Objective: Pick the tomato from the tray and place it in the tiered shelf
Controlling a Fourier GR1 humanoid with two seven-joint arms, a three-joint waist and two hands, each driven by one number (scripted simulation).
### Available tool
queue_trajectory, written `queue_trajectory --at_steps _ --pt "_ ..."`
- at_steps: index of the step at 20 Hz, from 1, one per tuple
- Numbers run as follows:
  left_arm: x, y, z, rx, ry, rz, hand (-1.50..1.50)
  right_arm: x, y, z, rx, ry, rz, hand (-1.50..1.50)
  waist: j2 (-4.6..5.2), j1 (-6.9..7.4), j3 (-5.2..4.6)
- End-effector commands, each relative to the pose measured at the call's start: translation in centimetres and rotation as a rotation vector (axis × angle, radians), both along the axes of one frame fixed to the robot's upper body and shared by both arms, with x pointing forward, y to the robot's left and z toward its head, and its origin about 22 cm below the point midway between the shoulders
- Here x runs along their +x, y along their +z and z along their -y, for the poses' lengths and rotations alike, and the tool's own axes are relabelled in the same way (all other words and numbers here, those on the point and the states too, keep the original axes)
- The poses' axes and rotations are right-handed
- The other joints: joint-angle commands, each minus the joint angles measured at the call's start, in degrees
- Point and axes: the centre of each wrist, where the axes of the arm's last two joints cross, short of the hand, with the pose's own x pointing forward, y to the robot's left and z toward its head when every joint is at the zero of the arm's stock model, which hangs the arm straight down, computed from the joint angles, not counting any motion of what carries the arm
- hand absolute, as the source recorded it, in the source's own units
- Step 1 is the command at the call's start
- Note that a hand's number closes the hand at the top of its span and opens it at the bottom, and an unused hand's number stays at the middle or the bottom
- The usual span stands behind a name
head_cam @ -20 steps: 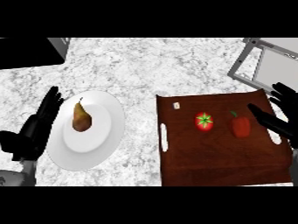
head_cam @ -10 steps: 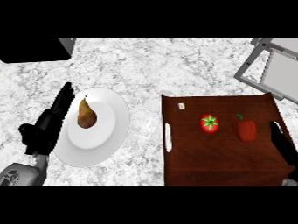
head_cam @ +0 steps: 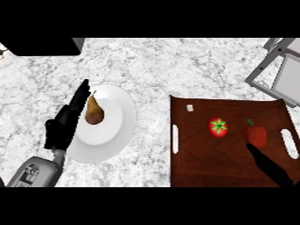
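The red tomato (head_cam: 218, 126) with its green star-shaped top lies near the middle of the dark brown tray (head_cam: 204, 162). A red pepper (head_cam: 257, 136) lies just to its right on the same tray. My right hand (head_cam: 273, 168) comes in at the lower right over the tray, fingers straight, pointing up-left, its tip just below the pepper and apart from the tomato. My left hand (head_cam: 66, 122) rests open at the left rim of the white plate (head_cam: 113, 132). The grey tiered shelf (head_cam: 288, 74) stands at the upper right, cut off by the view's edge.
A brown pear (head_cam: 93, 111) lies on the white plate. A dark block (head_cam: 42, 45) sits at the back left. Bare marble counter (head_cam: 171, 66) stretches between plate, tray and shelf.
My right hand dropped toward the lower right edge of the view, then its fingertips shifted down-left over the tray. My left hand turned edge-on beside the plate. Tomato and pepper stayed put.
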Motion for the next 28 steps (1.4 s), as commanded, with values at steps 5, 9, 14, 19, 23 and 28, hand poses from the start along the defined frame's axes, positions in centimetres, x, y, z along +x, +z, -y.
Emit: queue_trajectory --at_steps 5,9,14,19,23,28 --pt "0.5 0.5 0.3 0.004 -0.032 -0.015 0.00 0.7 4.8 -0.4 -0.033 0.106 -0.282 -1.50 0.30 1.61 -0.30" --pt "0.2 0.8 1.2 0.012 -0.023 0.022 0.00 0.8 6.9 -0.7 -0.064 0.207 -0.515 -1.50 0.05 1.78 -0.25" --pt "0.8 0.5 0.6 -0.002 -0.029 -0.014 0.00 2.6 10.3 -2.5 -0.136 0.188 -0.723 -1.50 0.29 1.98 -0.28" --pt "0.6 -0.2 0.7 -0.007 -0.034 -0.006 0.00 4.4 13.2 -6.0 -0.135 0.216 -0.783 -1.50 0.05 1.26 -0.04" --pt "0.1 0.1 1.7 -0.023 -0.017 -0.013 0.00 5.6 12.8 -9.0 -0.132 0.200 -0.756 -1.50 -0.02 1.28 0.02" --pt "-0.5 0.2 2.7 0.007 -0.018 0.007 0.00 5.6 13.7 -9.8 -0.148 0.197 -0.761 -1.50 -0.25 0.89 0.07"
